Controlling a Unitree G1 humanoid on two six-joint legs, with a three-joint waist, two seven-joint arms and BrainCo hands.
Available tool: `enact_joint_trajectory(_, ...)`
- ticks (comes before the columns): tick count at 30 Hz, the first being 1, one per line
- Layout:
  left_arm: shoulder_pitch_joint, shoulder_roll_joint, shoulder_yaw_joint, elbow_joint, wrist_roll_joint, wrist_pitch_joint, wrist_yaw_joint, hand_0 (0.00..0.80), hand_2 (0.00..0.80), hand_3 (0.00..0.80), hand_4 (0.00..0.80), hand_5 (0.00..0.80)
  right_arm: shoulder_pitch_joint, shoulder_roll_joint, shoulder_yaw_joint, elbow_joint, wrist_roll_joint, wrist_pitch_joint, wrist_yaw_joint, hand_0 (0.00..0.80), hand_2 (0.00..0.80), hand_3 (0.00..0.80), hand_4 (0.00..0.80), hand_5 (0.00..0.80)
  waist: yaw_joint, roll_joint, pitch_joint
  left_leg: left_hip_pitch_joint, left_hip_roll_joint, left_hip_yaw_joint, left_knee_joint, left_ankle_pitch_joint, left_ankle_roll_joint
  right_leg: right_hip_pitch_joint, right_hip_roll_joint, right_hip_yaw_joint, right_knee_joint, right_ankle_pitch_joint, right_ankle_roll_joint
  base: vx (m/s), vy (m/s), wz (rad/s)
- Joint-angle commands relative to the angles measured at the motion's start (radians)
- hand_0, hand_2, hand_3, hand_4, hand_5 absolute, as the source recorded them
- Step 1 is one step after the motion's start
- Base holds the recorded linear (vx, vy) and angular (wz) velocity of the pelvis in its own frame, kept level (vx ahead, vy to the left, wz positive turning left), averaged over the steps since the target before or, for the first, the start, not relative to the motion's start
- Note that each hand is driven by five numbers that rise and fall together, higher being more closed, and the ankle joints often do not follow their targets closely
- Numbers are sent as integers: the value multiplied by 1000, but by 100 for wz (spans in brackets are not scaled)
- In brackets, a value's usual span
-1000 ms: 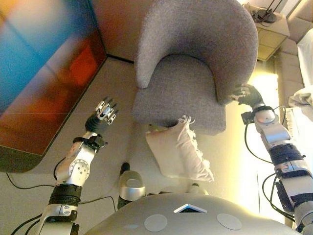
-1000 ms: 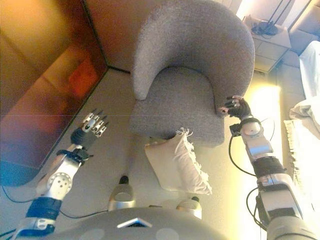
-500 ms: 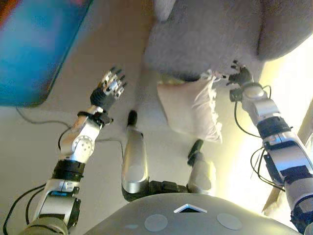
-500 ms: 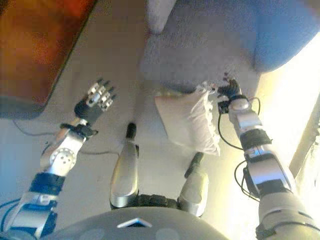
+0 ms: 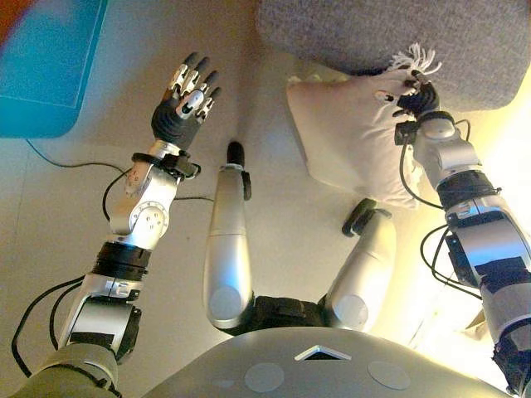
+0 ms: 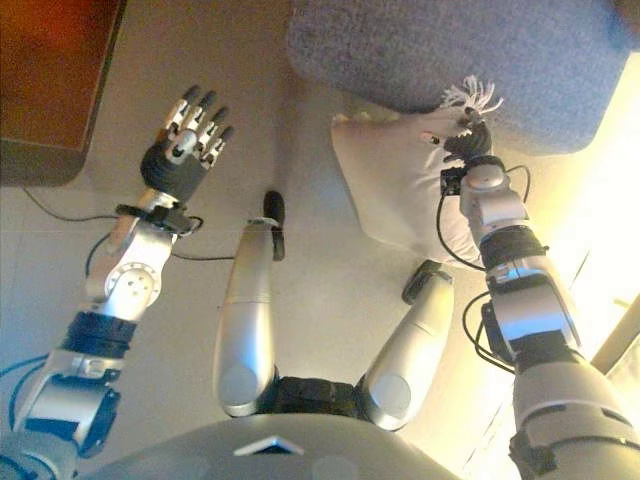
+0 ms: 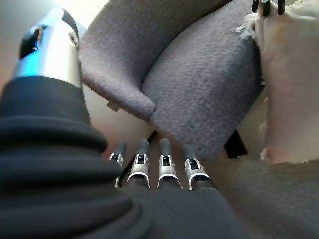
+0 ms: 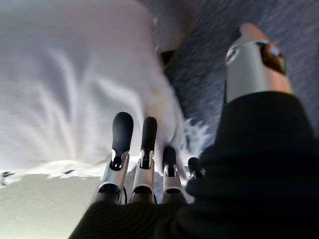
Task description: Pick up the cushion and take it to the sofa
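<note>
Pale floor is filling most of the head views, with a grey chair (image 5: 398, 41) at 12 o'clock and a blue-orange panel (image 5: 41, 66) at 10 o'clock. A second ago the whole chair was showing; now only its front edge is, so the camera is tipping down as the robot is bending low. The right hand (image 5: 412, 93), which was up by the chair's arm, is now reaching the cushion (image 5: 348, 137) — that means the pick-up is starting, I think.

The cushion is leaning on the floor against the chair front, at 1 o'clock. The right hand is sitting at its tasselled top corner, fingers fairly straight and touching the cloth, not yet curling round it. The right wrist view is showing this up close: white cloth just past the fingertips (image 8: 122, 124). The left wrist view is showing the chair's seat and arm, which the head views are cutting off.

The left hand (image 5: 184, 98) is hanging spread at 10 o'clock — holding nothing.
</note>
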Motion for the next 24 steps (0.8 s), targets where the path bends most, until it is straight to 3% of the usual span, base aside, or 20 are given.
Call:
enact_joint_trajectory(1,5,-55,3,-50,-51,-88,-6,0,0,0,0,0,-5,-38,-50,23,26,-58,-95,0,0,0,0,0,6,70,-29,19,65,1,132,-182,-41,-134,50,53,40,106,-76,-39,53,18)
enact_joint_trajectory(6,42,-54,22,-69,-58,-100,-12,0,0,0,0,0,65,-53,-94,-69,25,-103,-163,0,0,0,0,0,-9,72,-25,-4,67,1,153,-188,-40,-160,52,60,57,104,-75,-28,41,4)
enact_joint_trajectory(13,96,-45,60,-88,-64,-115,-27,0,0,0,0,0,222,-65,-247,-246,61,-211,-238,0,0,0,0,0,-38,58,-28,-15,80,6,158,-194,-40,-165,62,62,45,118,-72,-22,26,-7)
enact_joint_trajectory(15,106,-40,71,-91,-63,-117,-34,0,0,0,0,0,261,-64,-282,-266,65,-228,-244,0,0,0,0,0,-44,53,-25,-26,78,11,147,-163,-30,-172,61,56,23,154,-81,-91,25,-7)
enact_joint_trajectory(20,123,-26,85,-93,-67,-119,-42,0,0,0,0,0,337,-50,-317,-275,74,-224,-192,0,0,0,0,0,-50,39,-27,-35,84,9,158,-172,-28,-173,63,49,17,162,-78,15,-16,-1)
enact_joint_trajectory(21,124,-26,85,-90,-65,-116,-44,0,0,0,0,0,340,-51,-313,-268,80,-214,-181,0,0,0,0,0,-47,39,-29,-29,89,3,179,-210,-38,-170,66,54,41,127,-67,0,0,0)
enact_joint_trajectory(22,122,-25,87,-88,-64,-115,-47,0,0,0,0,0,340,-52,-311,-260,90,-203,-165,0,0,0,0,0,-48,36,-27,-40,83,7,164,-175,-28,-177,62,48,19,163,-78,75,-45,-2)
enact_joint_trajectory(23,120,-23,85,-82,-65,-113,-50,0,0,0,0,0,339,-52,-302,-241,105,-179,-136,0,0,0,0,0,-44,36,-29,-37,88,0,187,-213,-38,-176,64,52,46,128,-67,-17,-34,0)
enact_joint_trajectory(24,115,-23,82,-79,-63,-112,-52,0,0,0,0,0,333,-50,-292,-216,108,-173,-117,0,0,0,0,0,-41,35,-29,-42,86,-1,190,-214,-38,-180,64,51,48,128,-67,70,-56,-3)
